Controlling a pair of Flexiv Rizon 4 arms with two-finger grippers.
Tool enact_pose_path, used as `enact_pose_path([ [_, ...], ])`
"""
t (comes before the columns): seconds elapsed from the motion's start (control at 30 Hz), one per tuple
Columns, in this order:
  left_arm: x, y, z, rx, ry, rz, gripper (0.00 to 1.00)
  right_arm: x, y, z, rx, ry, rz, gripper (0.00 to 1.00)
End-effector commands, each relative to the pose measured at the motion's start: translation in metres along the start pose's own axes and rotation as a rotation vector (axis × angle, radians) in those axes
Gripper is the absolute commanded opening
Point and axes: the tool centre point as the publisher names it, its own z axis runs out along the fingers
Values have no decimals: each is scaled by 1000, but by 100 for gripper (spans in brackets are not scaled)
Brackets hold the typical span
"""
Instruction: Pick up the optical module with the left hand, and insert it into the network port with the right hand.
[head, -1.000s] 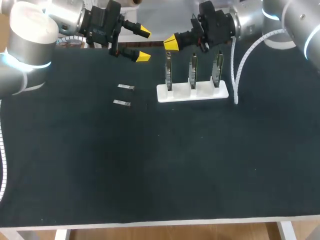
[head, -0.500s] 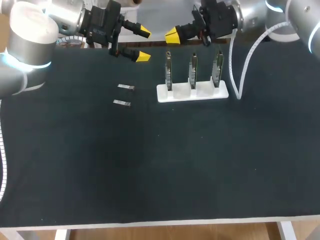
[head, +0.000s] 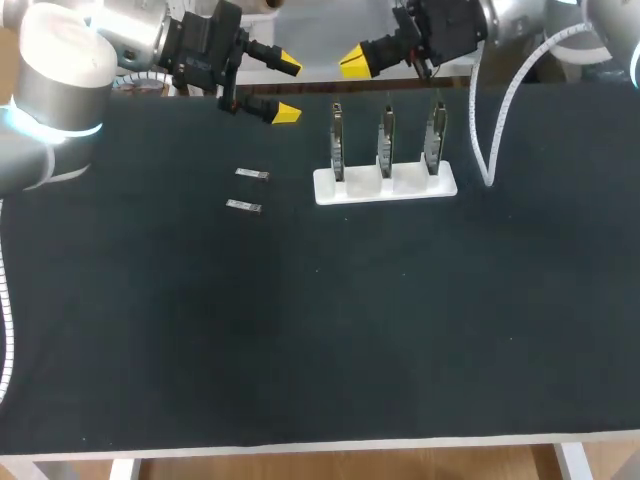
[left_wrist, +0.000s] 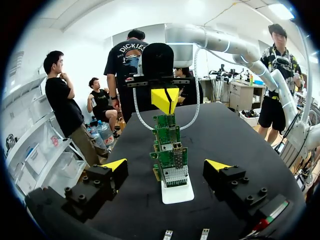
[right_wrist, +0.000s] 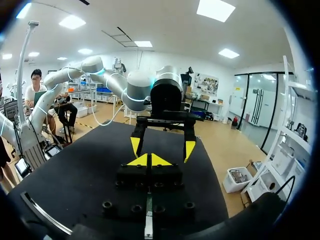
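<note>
- Head view alone lays out the whole black table (head: 320, 330). The nearer optical module (head: 244, 206) and the farther optical module (head: 252, 174) lie flat on it, just beside each other. They are apart from both grippers and to the view's left of the white stand (head: 385, 187).
- The stand carries three green boards (head: 386, 140), upright in a row. The left wrist view sees them end-on, one behind another, straight ahead of its own gripper. Both modules show low under its fingers.
- The right wrist view takes in the two grippers facing each other over the dark surface.
- The left gripper (head: 285, 90) hangs over the table's far edge, beyond the modules. Its jaws are spread wide and grip nothing.
- The right gripper (head: 352, 62) hovers farther back, above and behind the boards. Its yellow tips are pressed together and hold nothing.
- A white coiled cable (head: 497, 115) loops down from the right arm to near the table, beside the stand.
</note>
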Motion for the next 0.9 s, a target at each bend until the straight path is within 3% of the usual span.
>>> enact_pose_path([
  [0.03, 0, 1, 0, 3, 1, 2, 100, -2, 11, -9, 28, 8, -2, 0],
  [0.37, 0, 1, 0, 3, 1, 2, 100, 6, 21, -26, 61, 31, 21, 0],
  [0.67, 0, 1, 0, 3, 1, 2, 100, 6, 21, -26, 61, 31, 21, 0],
  [0.7, 0, 1, 0, 3, 1, 2, 100, 6, 21, -26, 61, 31, 21, 6],
  [0.73, 0, 1, 0, 3, 1, 2, 100, 6, 21, -26, 61, 31, 21, 31],
  [0.77, 0, 1, 0, 3, 1, 2, 100, 6, 21, -26, 61, 31, 21, 60],
  [0.8, 0, 1, 0, 3, 1, 2, 100, 6, 21, -26, 61, 31, 21, 100],
  [0.9, 0, 1, 0, 3, 1, 2, 100, 6, 21, -26, 61, 31, 21, 100],
])
